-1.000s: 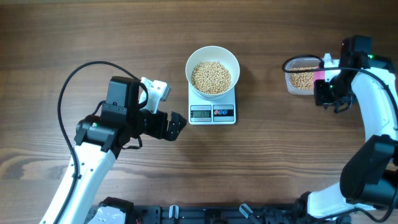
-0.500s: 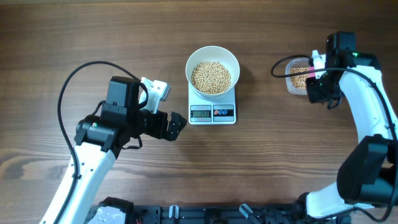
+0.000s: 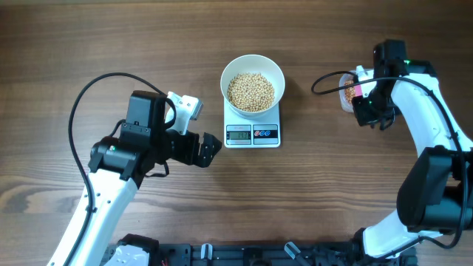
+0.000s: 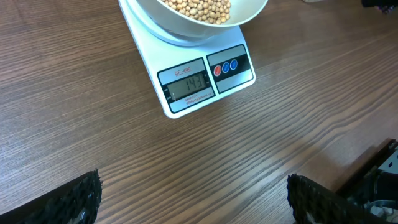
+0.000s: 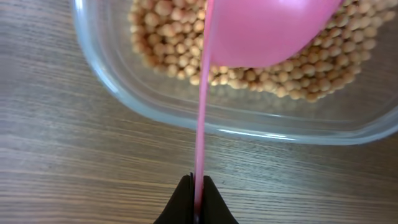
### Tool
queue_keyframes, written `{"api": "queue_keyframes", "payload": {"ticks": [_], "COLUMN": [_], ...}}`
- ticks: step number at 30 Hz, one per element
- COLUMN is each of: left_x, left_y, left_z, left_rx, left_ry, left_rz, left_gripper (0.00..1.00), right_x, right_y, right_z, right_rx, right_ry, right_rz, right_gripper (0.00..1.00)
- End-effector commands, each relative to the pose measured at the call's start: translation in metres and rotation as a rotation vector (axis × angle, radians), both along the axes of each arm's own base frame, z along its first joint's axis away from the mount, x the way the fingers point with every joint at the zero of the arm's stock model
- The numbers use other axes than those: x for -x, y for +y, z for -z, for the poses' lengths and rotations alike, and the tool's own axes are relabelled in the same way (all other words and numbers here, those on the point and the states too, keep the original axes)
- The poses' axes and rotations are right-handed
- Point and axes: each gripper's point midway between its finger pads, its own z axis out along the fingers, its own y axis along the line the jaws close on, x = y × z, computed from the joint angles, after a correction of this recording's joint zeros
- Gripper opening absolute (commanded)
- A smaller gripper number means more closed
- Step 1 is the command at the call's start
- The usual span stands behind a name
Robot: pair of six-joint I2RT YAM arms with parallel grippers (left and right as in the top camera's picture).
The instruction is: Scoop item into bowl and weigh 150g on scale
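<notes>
The left gripper hovers left of the worktop's middle, pointing right, jaws spread wide. The right gripper, near the right edge, has jaws pinched on a pink scoop.

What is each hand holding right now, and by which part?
The right hand pinches the pink scoop by the end of its thin handle. The left hand is open, holding nothing.

Bright, even light comes from above; shadows on the surface are soft and short. The overhead view is sharp, the bowl nearly glaring. In the right wrist view the pink scoop is slightly blurred.
</notes>
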Motion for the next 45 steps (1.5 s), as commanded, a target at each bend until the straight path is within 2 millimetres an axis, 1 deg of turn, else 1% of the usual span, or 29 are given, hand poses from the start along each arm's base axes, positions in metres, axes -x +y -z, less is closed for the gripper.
{"api": "queue_keyframes", "payload": {"ticks": [1, 4, 7, 11, 14, 16, 17, 24, 26, 27, 29, 31, 32, 33, 36, 39, 42, 43, 45], "left_x": [-0.001, -0.001, -0.001, -0.001, -0.001, -0.001, -0.001, -0.001, -0.001, -0.001, -0.001, -0.001, -0.001, -0.001, -0.001, -0.001, -0.001, -0.001, -0.001], "left_y": [0.002, 0.002, 0.002, 0.002, 0.002, 0.002, 0.002, 0.002, 0.002, 0.002, 0.002, 0.002, 0.002, 0.002, 0.002, 0.002, 0.002, 0.002, 0.002], "left_z": [0.001, 0.001, 0.001, 0.001, 0.001, 0.001, 0.001, 0.001, 0.001, 0.001, 0.001, 0.001, 0.001, 0.001, 0.001, 0.001, 0.001, 0.001, 0.001], "left_rx": [-0.011, -0.011, -0.011, -0.011, -0.011, -0.011, -0.011, -0.011, -0.011, -0.011, -0.011, -0.011, -0.011, -0.011, -0.011, -0.011, -0.011, -0.011, -0.011], "left_ry": [-0.009, -0.009, -0.009, -0.009, -0.009, -0.009, -0.009, -0.009, -0.009, -0.009, -0.009, -0.009, -0.009, -0.009, -0.009, -0.009, -0.009, -0.009, -0.009], "left_rz": [0.011, 0.011, 0.011, 0.011, 0.011, 0.011, 0.011, 0.011, 0.011, 0.011, 0.011, 0.011, 0.011, 0.011, 0.011, 0.011, 0.011, 0.011, 0.011], "left_gripper": [1.00, 1.00, 1.00, 1.00, 1.00, 1.00, 1.00, 1.00, 1.00, 1.00, 1.00, 1.00, 1.00, 1.00, 1.00, 1.00, 1.00, 1.00, 1.00], "right_x": [0.008, 0.009, 0.007, 0.004, 0.003, 0.003, 0.004, 0.003, 0.006, 0.011, 0.023, 0.037, 0.050, 0.061, 0.080, 0.085, 0.081, 0.075, 0.064], "right_y": [0.010, -0.006, -0.009, -0.008, 0.001, 0.008, 0.010, 0.012, 0.024, 0.038, 0.063, 0.093, 0.111, 0.120, 0.122, 0.123, 0.122, 0.122, 0.121], "right_z": [0.012, 0.010, 0.004, -0.008, -0.019, -0.029, -0.038, -0.077, -0.090, -0.098, -0.107, -0.118, -0.126, -0.129, -0.127, -0.127, -0.127, -0.127, -0.126], "right_rx": [-0.045, 0.048, 0.066, 0.057, 0.007, -0.035, -0.047, -0.051, -0.115, -0.193, -0.332, -0.510, -0.623, -0.681, -0.694, -0.697, -0.699, -0.702, -0.715], "right_ry": [0.059, 0.064, 0.055, 0.035, -0.004, -0.035, -0.060, -0.195, -0.234, -0.245, -0.234, -0.203, -0.167, -0.128, -0.043, -0.017, -0.021, -0.032, -0.038], "right_rz": [-0.027, -0.018, 0.031, 0.042, 0.055, 0.052, 0.051, 0.057, 0.036, 0.015, -0.005, -0.032, -0.062, -0.076, -0.045, -0.035, 0.024, 0.073, 0.245], "right_gripper": [0.04, 0.04, 0.04, 0.04, 0.04, 0.04, 0.04, 0.04, 0.04, 0.04, 0.04, 0.04, 0.04, 0.04, 0.04, 0.04, 0.04, 0.04, 0.04]}}
